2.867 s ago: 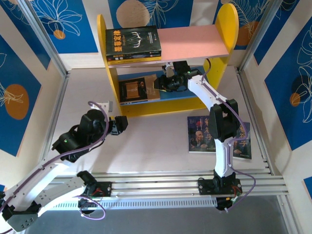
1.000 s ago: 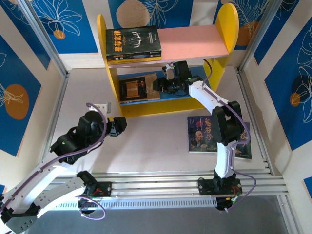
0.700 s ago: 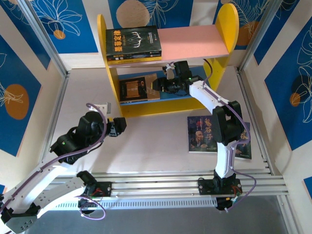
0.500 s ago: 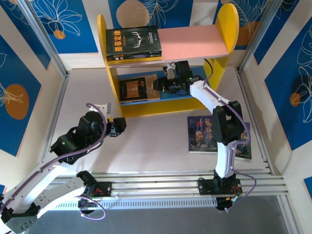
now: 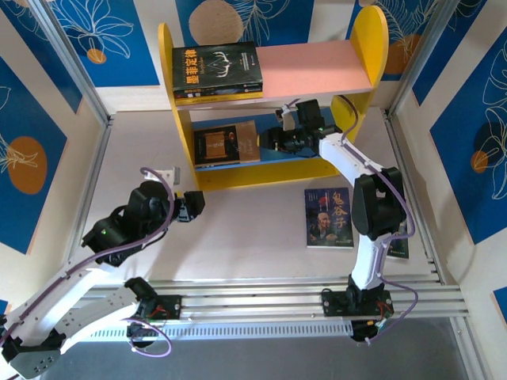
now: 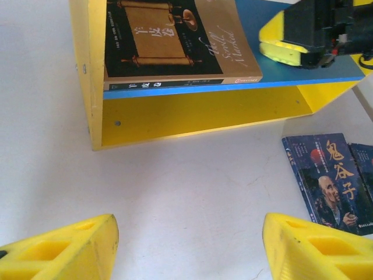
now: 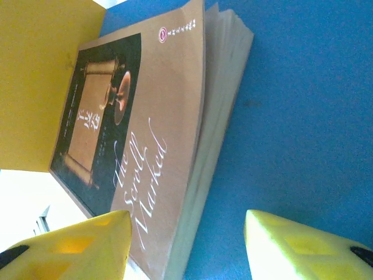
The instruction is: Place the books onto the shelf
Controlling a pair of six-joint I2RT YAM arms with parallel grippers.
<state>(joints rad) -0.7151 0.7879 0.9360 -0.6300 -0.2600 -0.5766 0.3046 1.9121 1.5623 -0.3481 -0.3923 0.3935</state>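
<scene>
Right fingers (image 7: 81, 245) spread, empty, over blue board (image 7: 303, 116); brown book (image 5: 226, 145) lies flat at their 9 o'clock. Two stacked books on pink board (image 5: 317, 67), black one uppermost. Two books (image 5: 329, 218) on worktop (image 5: 238, 229), 5 o'clock of shelf (image 5: 368, 47). Left fingers (image 6: 64, 251) spread, empty.

white arms (image 5: 73, 279), purple cables (image 5: 145, 169), yellow pincer fingers (image 6: 64, 254)

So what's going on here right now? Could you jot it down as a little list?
Shelf: yellow sides, two boards
Pink board: top, two books lying flat in a stack, a black one uppermost
Blue board: bottom, brown book lying flat at its left end
Table: dark book with a portrait cover; second book beside it, partly hidden
Right gripper: open, empty, over the blue board beside the brown book
Left gripper: open, empty, above the table
</scene>
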